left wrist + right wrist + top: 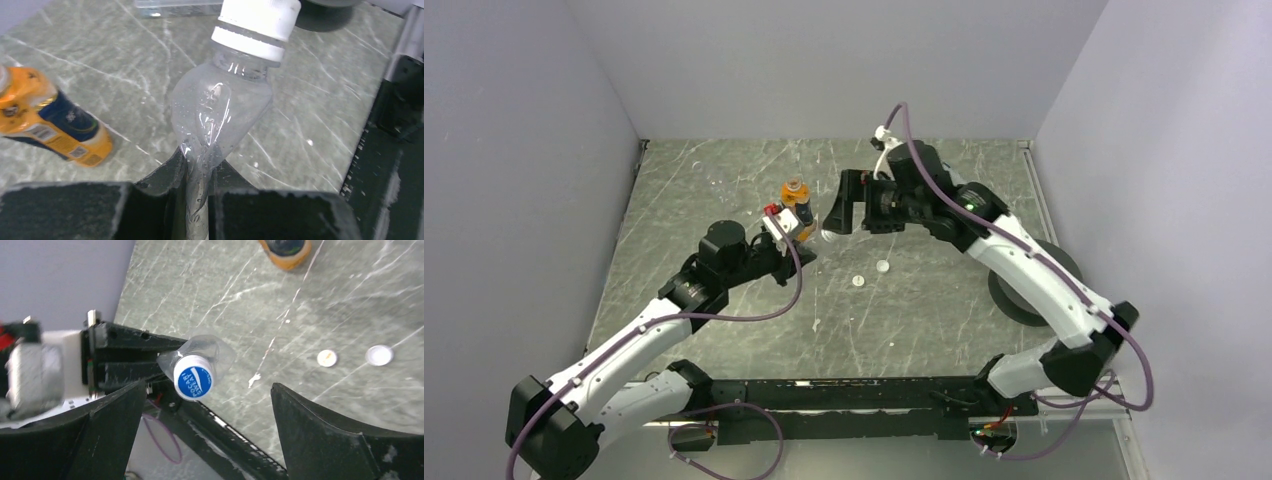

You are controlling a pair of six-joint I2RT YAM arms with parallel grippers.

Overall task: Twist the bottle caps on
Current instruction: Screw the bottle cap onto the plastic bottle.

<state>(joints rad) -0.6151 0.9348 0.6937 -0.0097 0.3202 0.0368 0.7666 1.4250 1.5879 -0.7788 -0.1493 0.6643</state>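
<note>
My left gripper point(200, 167) is shut on the crushed lower body of a clear bottle point(222, 107) and holds it above the table. A white cap with a blue top point(194, 381) sits on that bottle's neck, and it also shows in the left wrist view point(255, 25). My right gripper point(208, 390) is open with its jaws wide, facing the cap end-on without touching it. In the top view the two grippers point(799, 240) point(834, 222) meet at mid-table. The orange bottle point(796, 200) stands just behind them. Two loose white caps point(882, 266) point(858, 281) lie on the table.
A large black disc point(1024, 295) lies at the right, partly behind my right arm. A flat clear box point(175, 5) lies at the far side of the left wrist view. Grey walls close in the table on three sides.
</note>
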